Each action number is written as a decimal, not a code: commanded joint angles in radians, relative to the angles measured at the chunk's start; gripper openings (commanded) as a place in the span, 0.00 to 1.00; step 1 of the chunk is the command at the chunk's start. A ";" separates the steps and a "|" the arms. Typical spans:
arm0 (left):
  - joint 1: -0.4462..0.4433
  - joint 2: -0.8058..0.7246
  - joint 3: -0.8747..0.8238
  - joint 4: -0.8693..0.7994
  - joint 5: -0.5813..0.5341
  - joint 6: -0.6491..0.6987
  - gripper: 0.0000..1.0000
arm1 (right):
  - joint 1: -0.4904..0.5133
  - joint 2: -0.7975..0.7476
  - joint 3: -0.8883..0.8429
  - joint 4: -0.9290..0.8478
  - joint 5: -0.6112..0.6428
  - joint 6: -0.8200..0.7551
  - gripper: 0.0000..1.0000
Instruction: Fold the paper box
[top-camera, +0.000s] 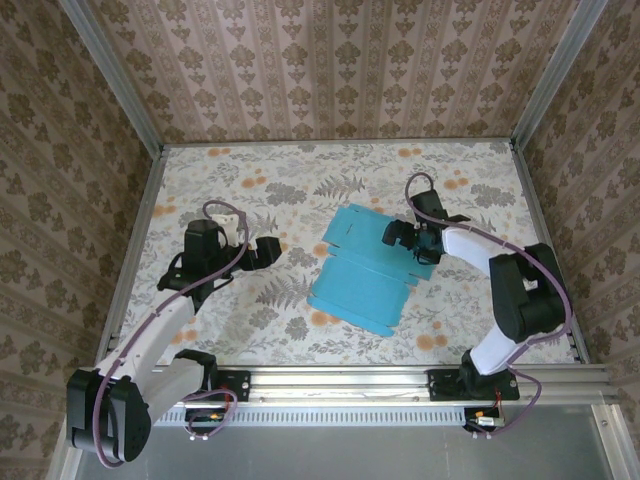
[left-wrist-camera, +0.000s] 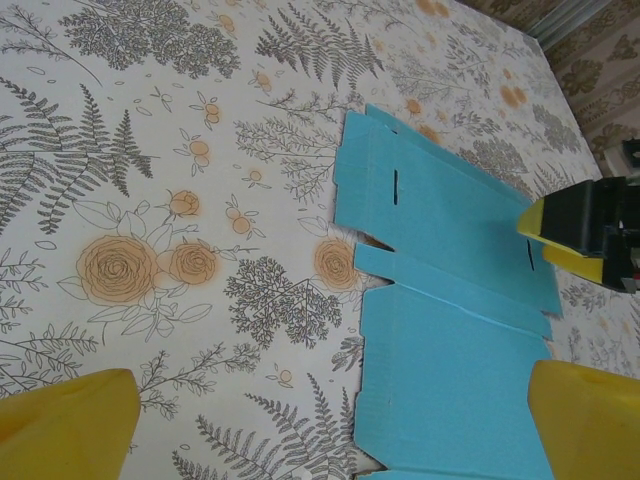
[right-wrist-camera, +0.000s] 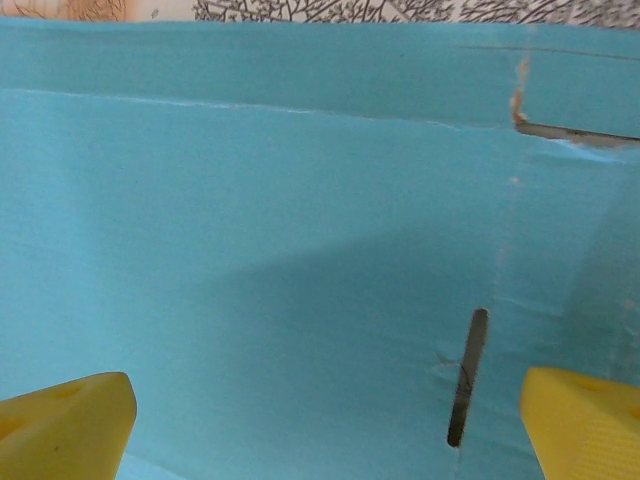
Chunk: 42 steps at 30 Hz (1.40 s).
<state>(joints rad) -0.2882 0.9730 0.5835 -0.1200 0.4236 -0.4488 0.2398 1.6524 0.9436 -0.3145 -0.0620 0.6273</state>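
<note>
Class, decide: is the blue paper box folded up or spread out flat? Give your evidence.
Spread out: the paper box lies blue face up on the table, panels and slits exposed, no walls raised.

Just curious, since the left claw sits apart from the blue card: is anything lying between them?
Nothing visible stands in the way. Between the open left claw and the box there is bare flowered table. The open right claw hangs over the box's far part, with nothing between them either.
</note>
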 joint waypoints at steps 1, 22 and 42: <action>-0.006 -0.004 0.010 0.017 0.019 0.014 1.00 | 0.015 0.056 0.056 -0.009 -0.046 -0.033 1.00; 0.035 0.166 0.106 -0.177 -0.041 0.043 0.95 | 0.260 0.164 0.240 0.037 -0.112 -0.150 1.00; -0.005 0.621 0.434 -0.398 -0.136 0.177 0.78 | 0.585 -0.211 -0.292 0.273 -0.056 0.166 1.00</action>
<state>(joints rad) -0.2726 1.5627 0.9634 -0.4393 0.3382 -0.3328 0.8078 1.4788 0.6834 -0.0929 -0.1696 0.7151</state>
